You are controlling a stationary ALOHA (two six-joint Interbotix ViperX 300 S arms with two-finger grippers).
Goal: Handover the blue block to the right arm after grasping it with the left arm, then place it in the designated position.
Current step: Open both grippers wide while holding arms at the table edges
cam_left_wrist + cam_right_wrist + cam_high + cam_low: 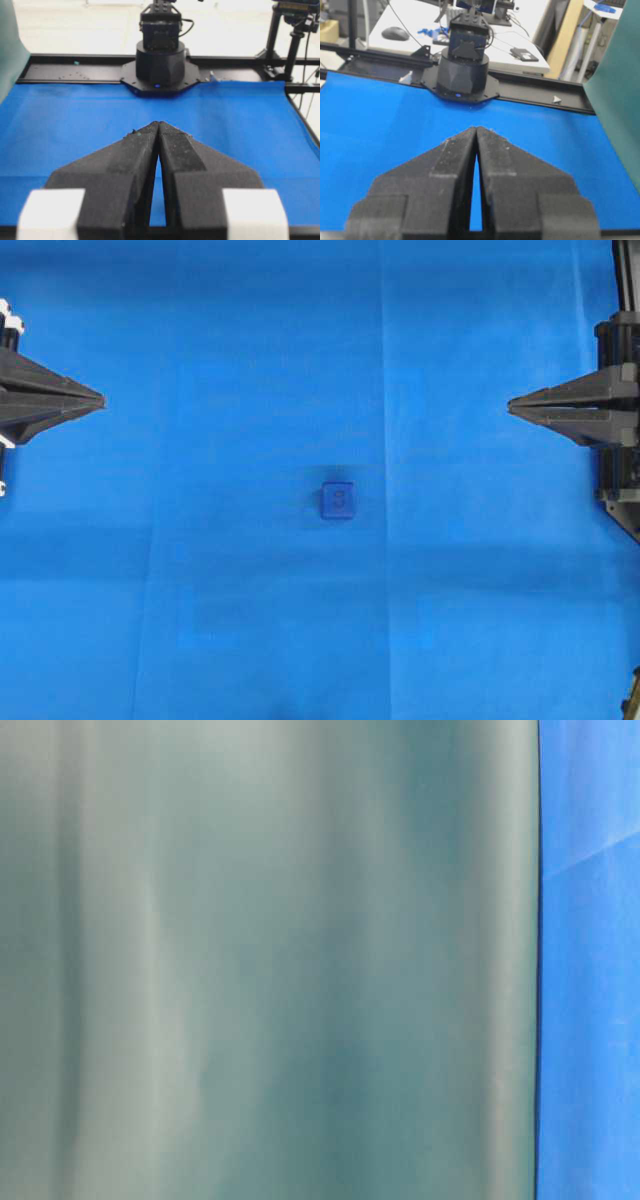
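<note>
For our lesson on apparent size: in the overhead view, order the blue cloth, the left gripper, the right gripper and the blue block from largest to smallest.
1. Blue cloth
2. Left gripper and right gripper: alike, both cut off by the frame edge, so unranked
3. Blue block

A blue cloth (250, 360) covers the surface, creased in faint straight fold lines. A black frame rail (75, 72) runs along its far edge. A pale green sheet (270, 960), blurred, fills most of the table-level view, with the cloth showing at its right. Behind the rail in the right wrist view stands a white desk (420, 22) with a dark computer mouse (395, 33) and a black flat object (523, 54)
</note>
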